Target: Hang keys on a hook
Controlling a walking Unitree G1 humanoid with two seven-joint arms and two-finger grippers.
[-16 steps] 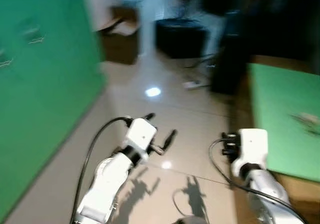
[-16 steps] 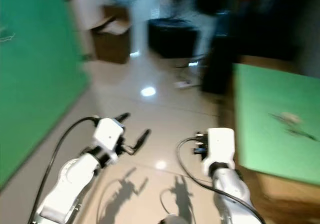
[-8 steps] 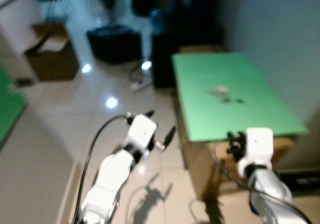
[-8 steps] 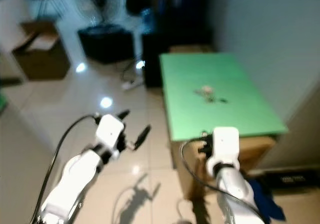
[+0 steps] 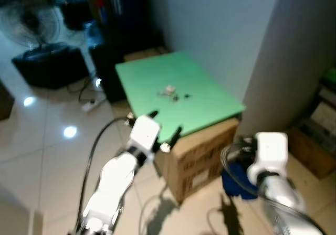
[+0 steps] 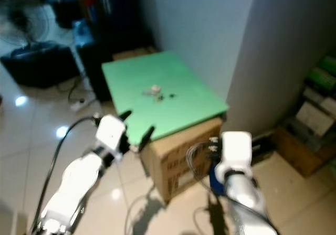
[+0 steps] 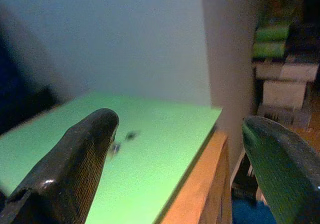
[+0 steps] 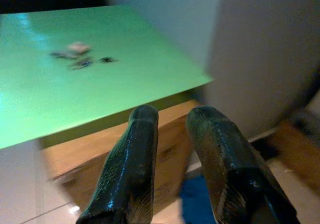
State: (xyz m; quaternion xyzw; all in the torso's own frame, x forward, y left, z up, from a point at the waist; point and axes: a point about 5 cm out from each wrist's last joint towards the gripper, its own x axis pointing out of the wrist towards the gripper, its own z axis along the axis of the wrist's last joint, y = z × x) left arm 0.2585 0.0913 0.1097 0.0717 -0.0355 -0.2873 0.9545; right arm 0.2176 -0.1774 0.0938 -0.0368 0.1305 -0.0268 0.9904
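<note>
Keys: lying as a small blurred cluster near the middle of the green table top, upper centre of the left eye frame; a pale piece with dark bits beside it.

Table: a green board sitting on a brown cardboard box, standing against a grey wall.

Left tool: hovering at the table's near edge, centre of frame, fingers spread wide apart and gripping nothing.

Right tool: pointing toward the table from the box's corner; fingers nearly together with a narrow gap, gripping nothing.

Floor fan: standing at upper left on the glossy tiled floor.
</note>
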